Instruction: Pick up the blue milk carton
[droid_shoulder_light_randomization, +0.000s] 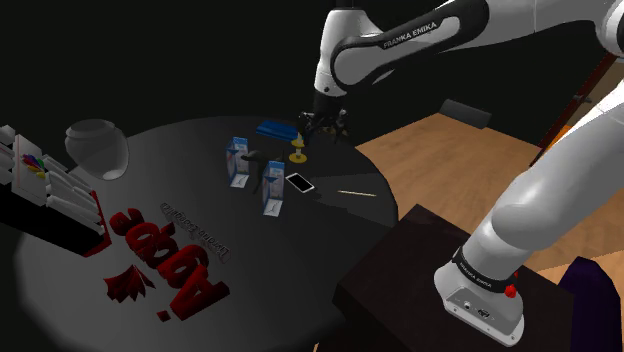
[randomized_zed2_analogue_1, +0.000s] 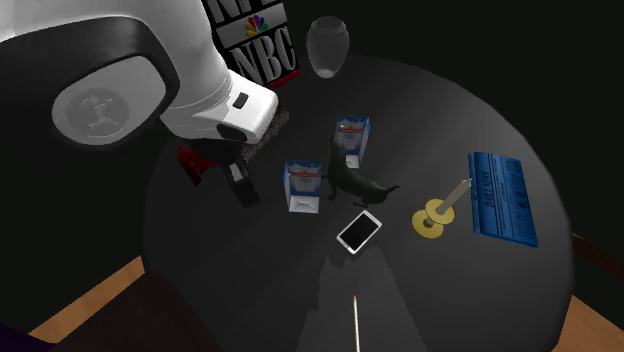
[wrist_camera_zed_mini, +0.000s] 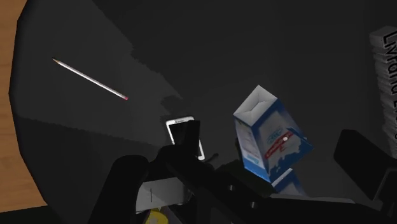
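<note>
With gripper (droid_shoulder_light_randomization: 324, 126) jaws seemingly wide and empty, hovered apart from the blue milk carton (wrist_camera_zed_mini: 267, 137) standing near the phone (wrist_camera_zed_mini: 184, 130). Risked clipping the black figurine (randomized_zed2_analogue_1: 346, 178) between and toppling the carton.

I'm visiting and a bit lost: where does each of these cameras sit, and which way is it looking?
Shoulder view: beside the stand, facing across the round table; arm and pincer show.
Second exterior view: overhead, looking down on the table; a big white arm joint shows.
Wrist view: on the hand, facing the milk carton; dark fingers show.
Shared: all three show the phone.
</note>
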